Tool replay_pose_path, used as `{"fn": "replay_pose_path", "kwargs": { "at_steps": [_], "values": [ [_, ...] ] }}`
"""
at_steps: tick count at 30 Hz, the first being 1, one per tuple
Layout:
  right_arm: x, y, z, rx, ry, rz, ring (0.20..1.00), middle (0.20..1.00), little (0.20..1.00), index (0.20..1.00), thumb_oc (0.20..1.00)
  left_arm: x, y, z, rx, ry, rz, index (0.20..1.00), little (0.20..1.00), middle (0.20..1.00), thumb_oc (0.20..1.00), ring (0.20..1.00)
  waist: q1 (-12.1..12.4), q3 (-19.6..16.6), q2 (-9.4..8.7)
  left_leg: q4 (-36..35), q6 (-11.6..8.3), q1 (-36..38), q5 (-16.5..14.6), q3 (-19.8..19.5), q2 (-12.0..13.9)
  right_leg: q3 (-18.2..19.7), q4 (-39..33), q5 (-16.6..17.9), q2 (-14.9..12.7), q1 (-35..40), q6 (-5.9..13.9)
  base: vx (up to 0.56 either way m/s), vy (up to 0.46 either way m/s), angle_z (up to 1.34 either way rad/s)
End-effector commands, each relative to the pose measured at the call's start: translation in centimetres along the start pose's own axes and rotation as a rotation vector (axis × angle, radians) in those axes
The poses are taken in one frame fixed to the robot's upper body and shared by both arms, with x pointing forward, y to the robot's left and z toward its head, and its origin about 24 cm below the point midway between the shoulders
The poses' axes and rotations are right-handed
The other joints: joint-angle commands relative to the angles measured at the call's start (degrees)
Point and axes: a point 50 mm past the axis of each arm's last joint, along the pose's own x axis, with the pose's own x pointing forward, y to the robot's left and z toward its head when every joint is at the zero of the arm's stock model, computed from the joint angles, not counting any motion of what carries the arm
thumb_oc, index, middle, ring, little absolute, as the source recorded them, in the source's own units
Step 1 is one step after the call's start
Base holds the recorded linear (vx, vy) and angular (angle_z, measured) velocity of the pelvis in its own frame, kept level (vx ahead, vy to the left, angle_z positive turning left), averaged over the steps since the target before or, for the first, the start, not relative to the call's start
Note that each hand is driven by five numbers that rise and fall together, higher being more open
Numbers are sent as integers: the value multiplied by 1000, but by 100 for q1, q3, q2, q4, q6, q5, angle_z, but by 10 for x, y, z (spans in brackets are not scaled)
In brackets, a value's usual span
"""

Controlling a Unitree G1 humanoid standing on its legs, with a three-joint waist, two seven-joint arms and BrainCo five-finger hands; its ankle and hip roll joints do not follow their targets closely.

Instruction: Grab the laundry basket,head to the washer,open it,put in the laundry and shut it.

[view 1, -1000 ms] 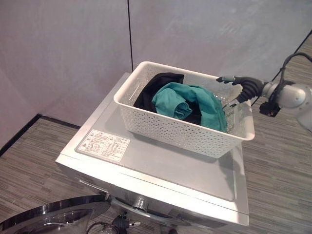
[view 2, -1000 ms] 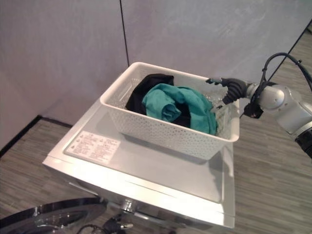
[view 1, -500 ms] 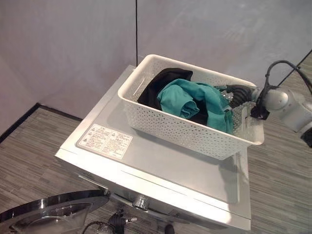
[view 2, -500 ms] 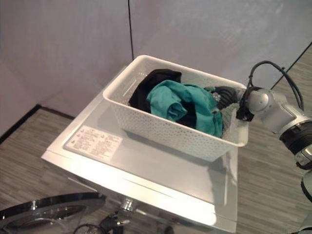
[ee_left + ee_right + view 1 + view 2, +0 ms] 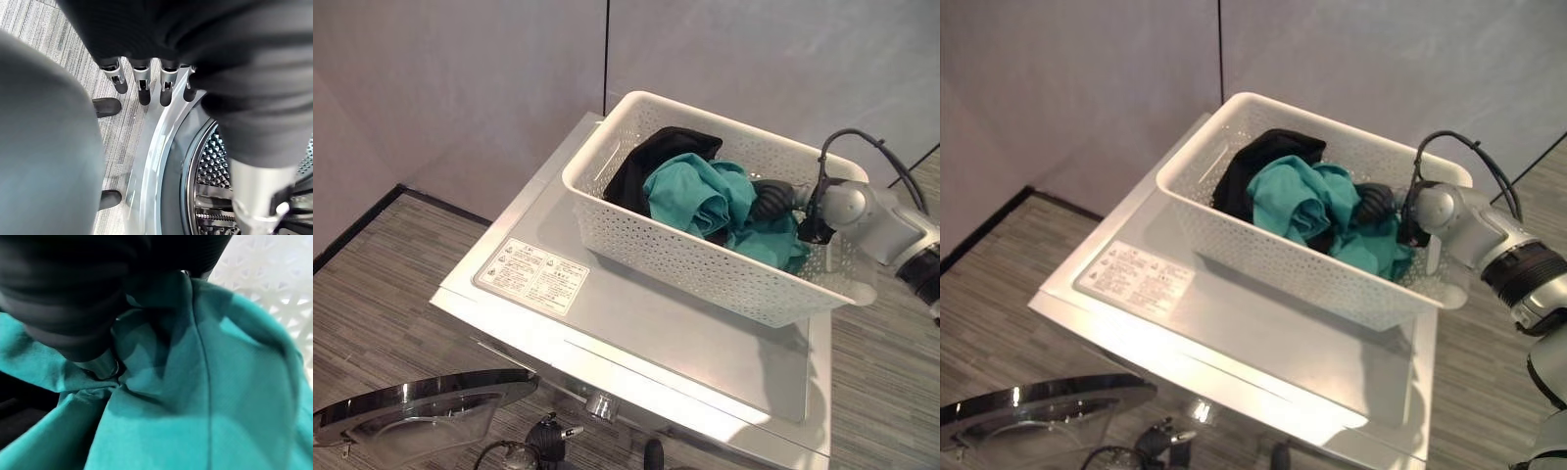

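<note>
1. My left hand (image 5: 146,73) hangs low by the open washer, fingers straight and relaxed, holding nothing. The drum (image 5: 215,171) gapes just past my fingertips. The risk on this side is idleness: if this hand drifts toward the opening it could block the path the clothes have to take.

2. The washer door (image 5: 421,411) stands swung open at lower left, near the floor. I judge it easy to knock or to snag cloth on when I bring the laundry down.

3. The washer (image 5: 646,333) has a flat, smooth top, and the white laundry basket (image 5: 705,264) sits on it toward the back and right. A sideways tug on the clothes could slide the light basket across that slick lid or off its right edge.

4. The laundry lies in the basket: a black garment (image 5: 651,162) to the left and the teal garment (image 5: 705,196) heaped over it. The two overlap, so lifting one may drag the other half out, and it could drop to the floor.

5. My right hand (image 5: 771,199) is buried in the teal cloth at the basket's right end. Cloth covers much of my fingers, but they are curling shut on it. A thin pinch would let it slip.

6. Around me: striped grey floor (image 5: 372,294) and plain pale wall panels (image 5: 460,78) close behind the washer.
</note>
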Motion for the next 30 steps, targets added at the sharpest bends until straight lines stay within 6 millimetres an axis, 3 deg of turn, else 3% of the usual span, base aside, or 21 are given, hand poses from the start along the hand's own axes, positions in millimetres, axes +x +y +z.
{"fn": "replay_pose_path", "kwargs": {
  "at_steps": [1,6,7,8,9,10,12,14,19,30],
  "values": [
    [-29,-62,-3,14,14,-272,200,200,200,200,200,-5,-8,-30,103,132,-29,1000,1000,1000,1000,1000,185,66,-79,42,-250,969,-607,149,507,-314,309,-135,-480,-138,356,0,0,0],
    [-64,-102,1,90,-62,-502,200,200,200,200,200,-3,-5,-25,128,120,-16,1000,1000,1000,1000,1000,95,-22,-72,42,-233,1036,-660,173,473,-276,343,-142,-516,-115,382,0,0,0],
    [-79,-119,7,111,-110,-597,200,200,200,200,200,-3,-2,-25,136,122,-6,1000,1000,1000,1000,1000,63,-69,-76,42,-225,1062,-678,177,459,-265,354,-145,-528,-106,385,0,0,0],
    [-79,-119,7,111,-110,-597,200,200,200,200,200,-3,-2,-25,137,122,-6,1000,1000,1000,1000,1000,65,-67,-76,42,-225,1063,-678,177,459,-265,355,-146,-528,-105,385,0,0,0],
    [-97,-136,14,149,-176,-704,200,200,200,200,200,-3,0,-24,144,123,3,1000,1000,1000,1000,1000,28,-126,-72,42,-213,1088,-716,171,444,-257,386,-154,-543,-98,387,0,0,0],
    [-97,-136,14,150,-176,-704,200,200,200,200,200,-3,1,-24,144,123,3,1000,1000,1000,1000,1000,30,-124,-74,42,-212,1091,-717,171,443,-257,387,-156,-543,-96,388,0,0,0],
    [-122,-160,26,217,-292,-871,200,200,200,200,200,-4,4,-25,159,125,16,1000,1000,1000,1000,1000,9,-200,-71,42,-189,1140,-737,174,421,-249,419,-156,-555,-77,385,0,0,0],
    [-128,-167,30,244,-327,-926,200,200,200,200,200,-4,5,-26,165,129,23,1000,1000,1000,1000,1000,9,-218,-68,42,-180,1165,-750,172,415,-252,435,-167,-559,-59,385,0,0,0],
    [-139,-190,64,253,-473,-1120,200,200,200,200,200,-3,10,-24,198,130,55,1000,1000,1000,1000,1000,19,-295,-66,42,-129,1246,-805,170,385,-209,487,-165,-583,-45,373,4,1,-1],
    [-131,-196,89,314,-574,-1285,200,200,200,200,200,-2,5,-18,236,105,70,1000,1000,1000,1000,1000,139,-337,-57,42,-70,1279,-887,144,353,-220,435,-143,-586,19,364,1,1,0]
  ]
}}
